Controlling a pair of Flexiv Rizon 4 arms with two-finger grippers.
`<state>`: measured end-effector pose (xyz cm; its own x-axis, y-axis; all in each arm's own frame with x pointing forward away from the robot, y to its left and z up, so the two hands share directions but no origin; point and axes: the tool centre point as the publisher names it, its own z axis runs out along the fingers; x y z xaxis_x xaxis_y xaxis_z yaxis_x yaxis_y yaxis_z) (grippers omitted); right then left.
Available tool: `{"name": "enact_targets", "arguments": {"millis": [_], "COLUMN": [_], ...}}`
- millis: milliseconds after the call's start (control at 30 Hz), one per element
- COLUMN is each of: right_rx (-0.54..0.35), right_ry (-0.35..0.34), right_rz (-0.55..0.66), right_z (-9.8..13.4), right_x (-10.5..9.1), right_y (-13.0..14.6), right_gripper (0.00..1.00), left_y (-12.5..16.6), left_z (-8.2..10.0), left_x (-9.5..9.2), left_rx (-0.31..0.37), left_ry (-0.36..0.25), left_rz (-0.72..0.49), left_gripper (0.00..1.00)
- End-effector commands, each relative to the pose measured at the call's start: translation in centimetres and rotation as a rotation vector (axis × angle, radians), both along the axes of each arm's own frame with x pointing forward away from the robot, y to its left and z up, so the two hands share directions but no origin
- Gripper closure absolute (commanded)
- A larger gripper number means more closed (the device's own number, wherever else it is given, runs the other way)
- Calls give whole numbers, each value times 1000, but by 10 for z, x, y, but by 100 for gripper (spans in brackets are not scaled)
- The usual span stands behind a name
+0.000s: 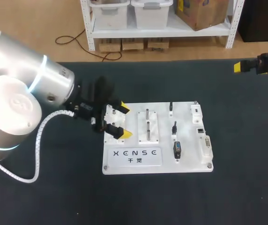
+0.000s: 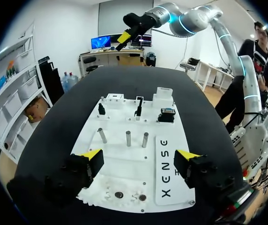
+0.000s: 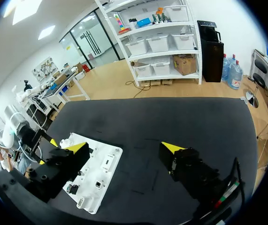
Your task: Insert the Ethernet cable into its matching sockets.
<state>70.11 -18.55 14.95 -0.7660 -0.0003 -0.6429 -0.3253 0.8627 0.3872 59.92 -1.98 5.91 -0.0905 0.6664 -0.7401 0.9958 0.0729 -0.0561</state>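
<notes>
The white socket board lies mid-table. Small grey sockets sit along its right edge, also seen in the right wrist view. Two short black plugs stand upright on the board, seen ahead of the left fingers. I cannot make out a loose Ethernet cable. My left gripper hovers open over the board's left end, with nothing between its fingers. My right gripper hangs high at the far right of the table, open and holding nothing, the board off beside one finger.
Three metal pegs rise from a raised white block on the board. A black multi-pin connector sits near the board's front. A lettered plate covers the front left. The dark mat spreads around the board.
</notes>
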Motion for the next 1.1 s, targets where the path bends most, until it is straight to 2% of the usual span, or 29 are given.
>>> {"name": "enact_targets", "arguments": {"millis": [33, 433, 667, 1000, 1100], "right_rx": [0, 0, -102, -274, -299], "right_ry": [0, 0, 51, 98, 102], "right_rz": [0, 0, -43, -118, -142], "right_z": [0, 0, 2, 17, 18], "right_x": [0, 0, 6, -9, -15], "right_y": [0, 0, 28, 62, 72], "right_gripper": [0, 0, 0, 0, 0], "left_y": [-1, -1, -1, -1, -1], "left_z": [-1, -1, -1, -1, -1], "left_x": [0, 0, 0, 0, 0], "left_rx": [3, 3, 3, 3, 3], "left_ry": [-1, -1, -1, -1, -1], "left_rz": [2, 2, 2, 2, 2], "left_gripper": [0, 0, 0, 0, 0]}}
